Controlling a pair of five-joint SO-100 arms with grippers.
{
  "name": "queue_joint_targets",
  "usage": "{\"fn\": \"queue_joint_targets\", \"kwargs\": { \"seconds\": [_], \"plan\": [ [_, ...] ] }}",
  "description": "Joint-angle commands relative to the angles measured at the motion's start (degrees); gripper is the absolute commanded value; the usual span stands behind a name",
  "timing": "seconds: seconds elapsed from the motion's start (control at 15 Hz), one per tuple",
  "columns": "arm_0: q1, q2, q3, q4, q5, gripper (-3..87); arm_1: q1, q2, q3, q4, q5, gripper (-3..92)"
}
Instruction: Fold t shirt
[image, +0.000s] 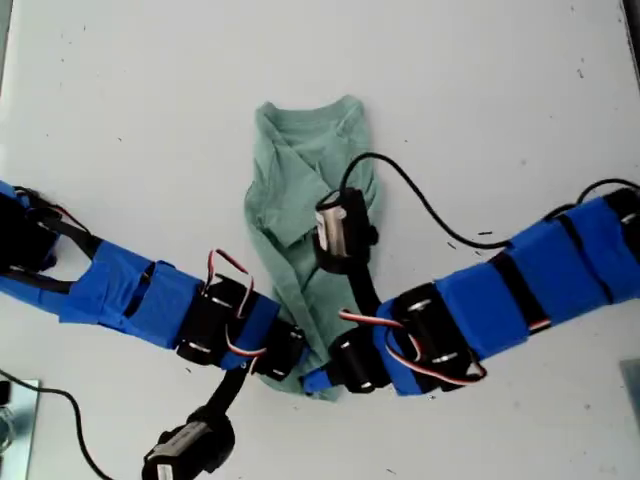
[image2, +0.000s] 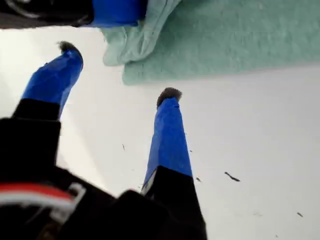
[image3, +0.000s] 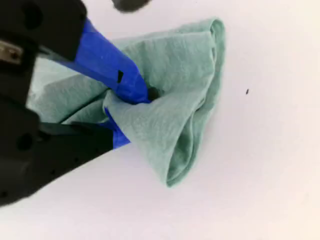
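So my second gripper (image3: 131, 107) pinches the t shirt's (image: 300, 200) hem — sides folded, lengthwise fold left — my first gripper (image2: 117, 70) gapes empty.

soft matt cloth t shirt (image: 300, 200), smooth white table (image: 500, 100)

White table with scattered specks

The white table (image: 150, 90) carried small dark specks (image: 580, 72) across its surface, and a pale metallic plate (image: 18, 425) lay on the table at its edge in the exterior view's lower left.
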Motion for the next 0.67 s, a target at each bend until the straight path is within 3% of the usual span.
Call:
{"fn": "queue_joint_targets", "kwargs": {
  "seconds": [0.0,0.27,0.4,0.6],
  "plan": [
    [-0.9,-0.1,-0.8,-0.8,0.4,-0.2,0.4,-4.3,-1.3,-3.3,0.6,29.9],
    [-0.5,-0.6,-0.8,-1.0,0.2,-0.2,0.4,-17.0,-4.7,-4.2,0.0,25.6],
    [-0.3,-0.6,-0.8,-0.9,0.2,-0.2,-0.4,-19.8,-4.7,-3.1,1.5,0.2],
    [0.6,-0.4,-0.8,-1.1,0.2,-0.2,-1.1,-16.8,-6.1,-3.3,-2.8,-0.2]
  ]
}}
